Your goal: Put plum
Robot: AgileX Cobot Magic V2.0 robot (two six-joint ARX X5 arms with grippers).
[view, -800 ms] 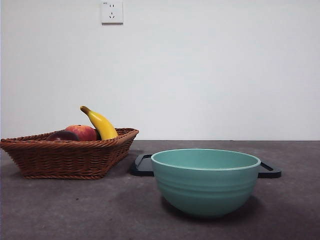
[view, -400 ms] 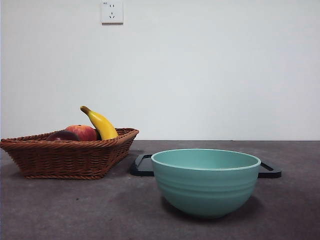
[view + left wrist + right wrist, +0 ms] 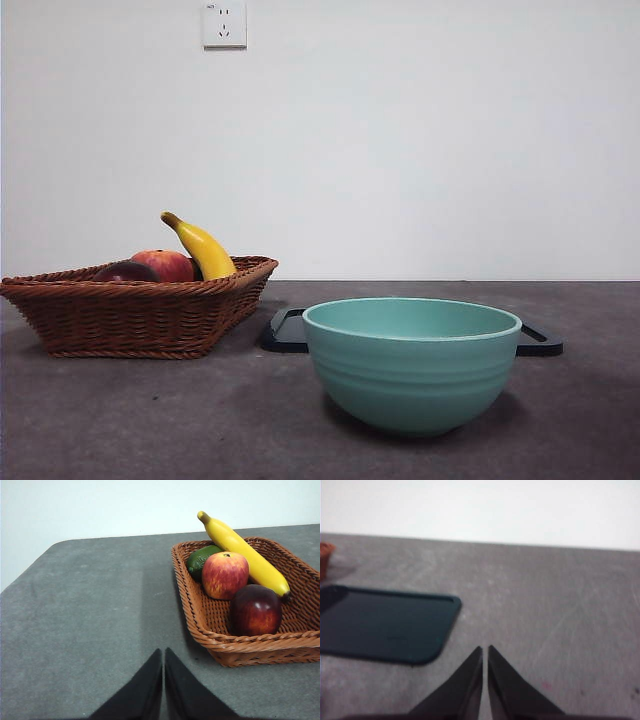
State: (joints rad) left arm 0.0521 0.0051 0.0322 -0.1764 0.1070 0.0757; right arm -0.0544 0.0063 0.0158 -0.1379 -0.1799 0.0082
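Plum, lower right of the left wrist view, looks smooth, firm, probably slippery; grip across its widest girth; both grippers' fingers pressed together, empty.

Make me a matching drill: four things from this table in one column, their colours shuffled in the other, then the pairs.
Things:
1. plum
2. banana
3. bowl
4. basket

Colours:
A. teal green
B. brown wicker
C. dark maroon
D. yellow

Pairs: 1-C, 2-D, 3-A, 4-B
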